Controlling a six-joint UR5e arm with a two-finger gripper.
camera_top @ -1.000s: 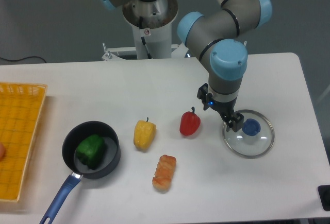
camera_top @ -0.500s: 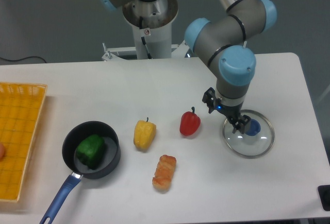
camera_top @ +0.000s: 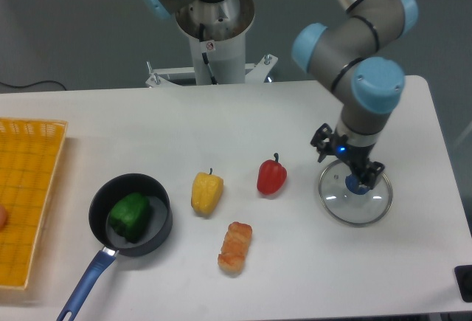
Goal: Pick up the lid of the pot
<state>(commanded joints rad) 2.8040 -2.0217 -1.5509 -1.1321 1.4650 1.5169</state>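
Bright tabletop, dim far side

Pale, fairly even light covers the white tabletop, while the far background falls to dark grey. Shadows are soft and faint, including a greyish one by the near side of the black pan, whose inside looks deep and dark. The clear lid shows slight glare. Larger outlines read clearly; fine detail is a little soft. The light's direction is hard to tell.
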